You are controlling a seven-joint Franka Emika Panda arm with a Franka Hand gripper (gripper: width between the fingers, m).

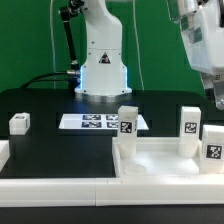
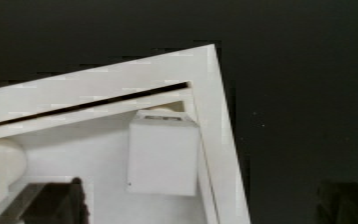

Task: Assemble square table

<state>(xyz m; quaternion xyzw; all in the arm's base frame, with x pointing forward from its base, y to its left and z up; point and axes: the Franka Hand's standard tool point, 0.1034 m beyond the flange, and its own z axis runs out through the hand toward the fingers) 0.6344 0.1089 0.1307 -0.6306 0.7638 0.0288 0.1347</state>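
Note:
The square table top (image 1: pixel 150 163) is a white tray with a raised rim, lying at the front on the exterior view's right. Three tagged white legs stand on it: one at the far left corner (image 1: pixel 127 120), and two on the right (image 1: pixel 189 122) (image 1: pixel 213 141). A further leg (image 1: pixel 20 123) lies loose on the black table at the left. My gripper (image 1: pixel 213 92) hangs above the rightmost leg. In the wrist view a leg (image 2: pixel 162 155) stands in the top's corner (image 2: pixel 218 110). My gripper (image 2: pixel 202 208) is open, its dark fingers (image 2: pixel 55 205) well clear of the leg on both sides.
The marker board (image 1: pixel 100 122) lies flat in front of the robot's base (image 1: pixel 101 70). A long white bar fence (image 1: pixel 50 186) runs along the front left, against the table top.

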